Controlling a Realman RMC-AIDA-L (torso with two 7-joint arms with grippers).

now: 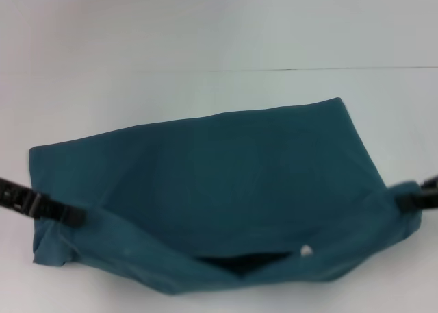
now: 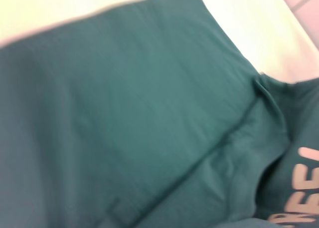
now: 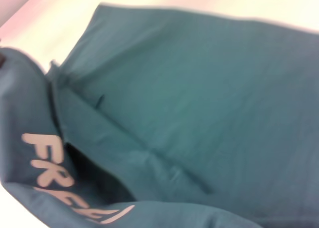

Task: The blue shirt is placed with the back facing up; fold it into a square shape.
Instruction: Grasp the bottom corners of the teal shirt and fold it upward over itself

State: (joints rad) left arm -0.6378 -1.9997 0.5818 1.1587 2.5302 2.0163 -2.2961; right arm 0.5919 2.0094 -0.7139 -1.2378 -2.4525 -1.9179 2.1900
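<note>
2 black grippers, the left gripper [image 1: 68, 216] and the right gripper [image 1: 405, 202], have their fingers closed on opposite near edges of the large teal-blue cotton shirt [image 1: 226, 183], lifting that half above the white surface [image 1: 205, 32], probably to fold it.

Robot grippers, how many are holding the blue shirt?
2. The left gripper holds the blue shirt at its left edge, and the right gripper holds its right edge. Their fingertips show on top of the cloth.
</note>
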